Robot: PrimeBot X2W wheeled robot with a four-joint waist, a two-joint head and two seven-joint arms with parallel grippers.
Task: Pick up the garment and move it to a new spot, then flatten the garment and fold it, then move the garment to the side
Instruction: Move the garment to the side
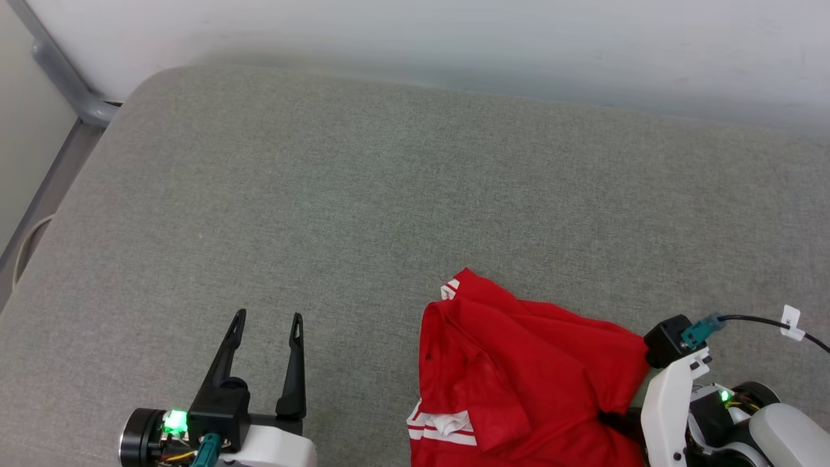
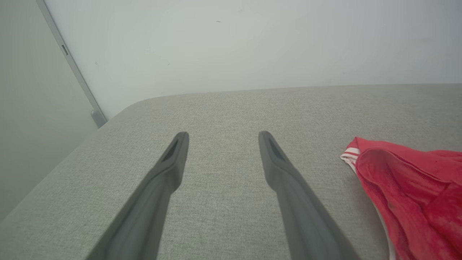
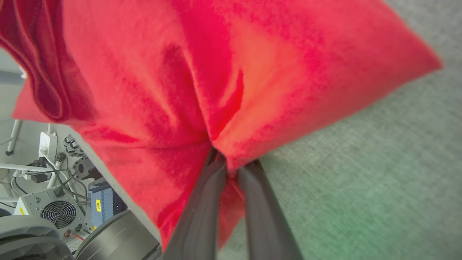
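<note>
The garment point(image 1: 519, 370), a red jersey with red-white striped trim, lies bunched at the near right of the grey cushion; its letters and number are hidden in the folds. My right gripper point(image 3: 232, 164) is shut on a pinch of the garment's point(image 3: 202, 79) red cloth, which lifts and spreads above the fingers. In the head view that gripper point(image 1: 613, 418) is sunk into the cloth's right side. My left gripper point(image 1: 267, 318) stands open over bare cushion, well left of the garment. The left wrist view has the open left gripper point(image 2: 222, 135) with the garment point(image 2: 408, 187) at the right.
The grey cushioned surface point(image 1: 363, 194) stretches wide to the far and left sides, up to a pale wall point(image 1: 454, 39). A grey metal frame post point(image 1: 61, 74) stands at the far left corner. Past the cushion's near edge sit electronics and cables point(image 3: 54, 206).
</note>
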